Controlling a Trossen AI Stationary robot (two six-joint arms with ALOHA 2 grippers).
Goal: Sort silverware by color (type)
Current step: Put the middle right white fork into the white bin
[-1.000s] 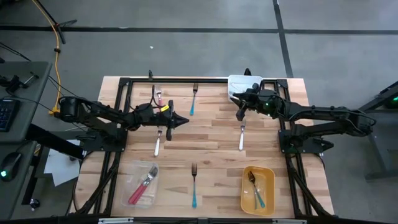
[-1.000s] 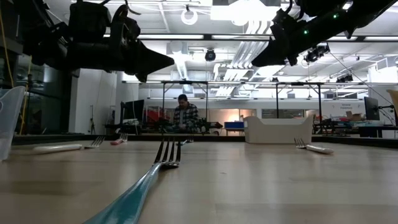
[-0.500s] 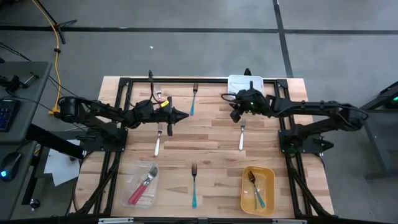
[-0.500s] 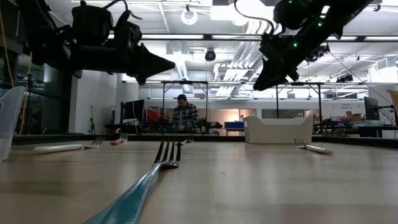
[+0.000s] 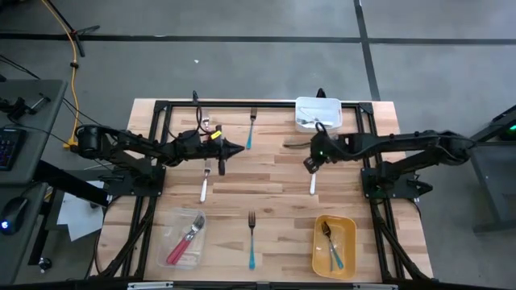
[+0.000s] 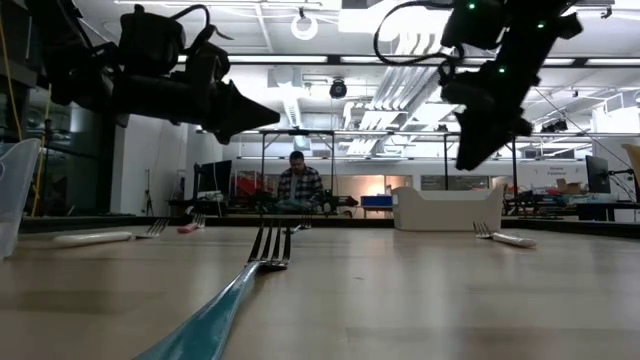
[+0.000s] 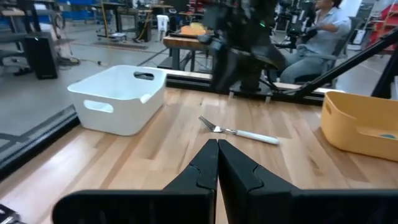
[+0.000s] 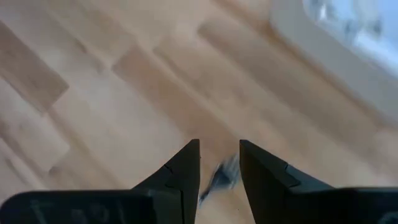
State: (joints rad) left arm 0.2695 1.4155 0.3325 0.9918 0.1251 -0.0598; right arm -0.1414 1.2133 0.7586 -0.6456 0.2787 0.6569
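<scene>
One white-handled fork [image 5: 313,178] lies seemingly beneath right gripper [image 5: 310,167].

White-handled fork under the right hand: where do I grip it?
Grip the white-handled fork by its handle, coming straight down from above. It lies flat on the table, tines toward the white bin. The right hand hangs open over its head.
</scene>
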